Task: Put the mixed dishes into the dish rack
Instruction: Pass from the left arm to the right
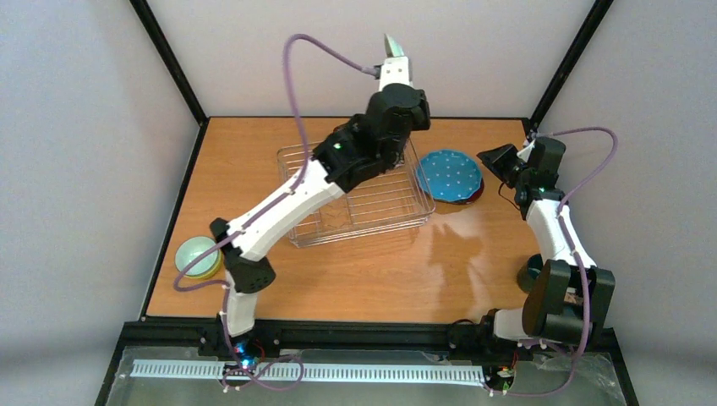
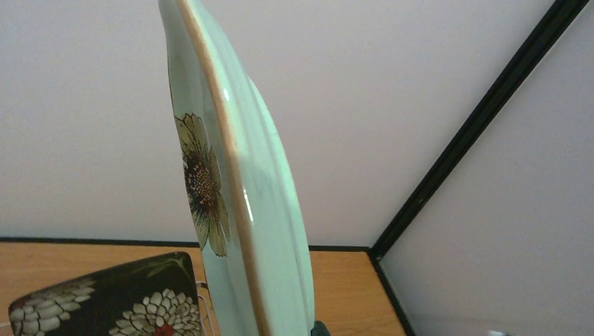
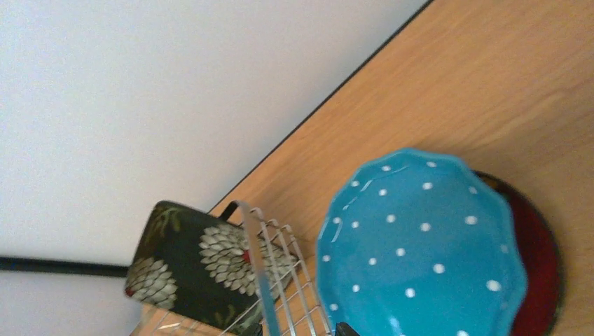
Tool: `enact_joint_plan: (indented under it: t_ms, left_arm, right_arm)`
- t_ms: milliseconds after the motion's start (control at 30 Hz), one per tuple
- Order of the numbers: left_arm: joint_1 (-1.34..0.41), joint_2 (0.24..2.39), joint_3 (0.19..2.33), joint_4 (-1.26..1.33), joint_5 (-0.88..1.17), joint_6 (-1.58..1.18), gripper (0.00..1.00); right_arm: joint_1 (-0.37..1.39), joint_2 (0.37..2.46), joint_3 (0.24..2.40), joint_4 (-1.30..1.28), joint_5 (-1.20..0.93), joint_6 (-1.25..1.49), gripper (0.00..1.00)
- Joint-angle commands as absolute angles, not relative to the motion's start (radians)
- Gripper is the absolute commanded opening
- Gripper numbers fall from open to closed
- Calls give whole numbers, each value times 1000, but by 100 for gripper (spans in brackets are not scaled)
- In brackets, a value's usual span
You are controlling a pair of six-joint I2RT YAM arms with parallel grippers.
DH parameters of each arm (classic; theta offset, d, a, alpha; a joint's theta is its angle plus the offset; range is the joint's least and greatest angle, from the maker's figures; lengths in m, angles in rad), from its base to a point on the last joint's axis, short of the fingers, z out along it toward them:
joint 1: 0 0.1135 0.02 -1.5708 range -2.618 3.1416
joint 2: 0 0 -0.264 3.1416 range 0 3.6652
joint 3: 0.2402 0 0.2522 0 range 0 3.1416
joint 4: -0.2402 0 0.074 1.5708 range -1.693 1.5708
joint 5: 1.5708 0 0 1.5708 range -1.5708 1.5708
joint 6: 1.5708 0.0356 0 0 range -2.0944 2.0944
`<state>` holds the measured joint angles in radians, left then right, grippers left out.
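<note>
1. The left fingers are closed tight on the lower edge of the pale mint plate. They hold it upright and edge-on, high above the far side of the dish rack.
2. In the left wrist view, the pale mint plate shows a painted flower on its face.
3. The black square floral plate stands tilted at the rack's far end, against the wires.
4. The blue dotted plate lies on the worktop just right of the rack. It is stacked on the small red floral plate, whose rim shows beneath it.
5. The right fingers hover just right of that stack and hold nothing. I cannot tell how far apart they stand.
6. The mint bowl sits inside the yellow-green bowl at the worktop's left edge.
7. The dark green mug stands near the right edge, partly hidden by the right arm.
</note>
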<state>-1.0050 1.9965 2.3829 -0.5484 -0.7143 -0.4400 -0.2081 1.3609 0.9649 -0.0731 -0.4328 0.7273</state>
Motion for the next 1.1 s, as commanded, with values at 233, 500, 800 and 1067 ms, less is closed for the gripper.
enact_joint_plan:
  t_ms: [233,500,800,1067]
  left_arm:
    - [-936,1749,2262,-593,-522,-919,0]
    - [-821,1670,2093,-540,-291,-1200,0]
    - [-703,1594,1845,-297,7,-1381,0]
    - [-646,1521,1671,-147,130,-1523,0]
  right_arm:
    - [-210,1398,963,162,-787,724,59]
    - [-184,1455,1016,238,-969,780,59]
    - [-117,1533,1045,374,-1046,1028,68]
    - [-91,1567,1043,427,-1091,1088,77]
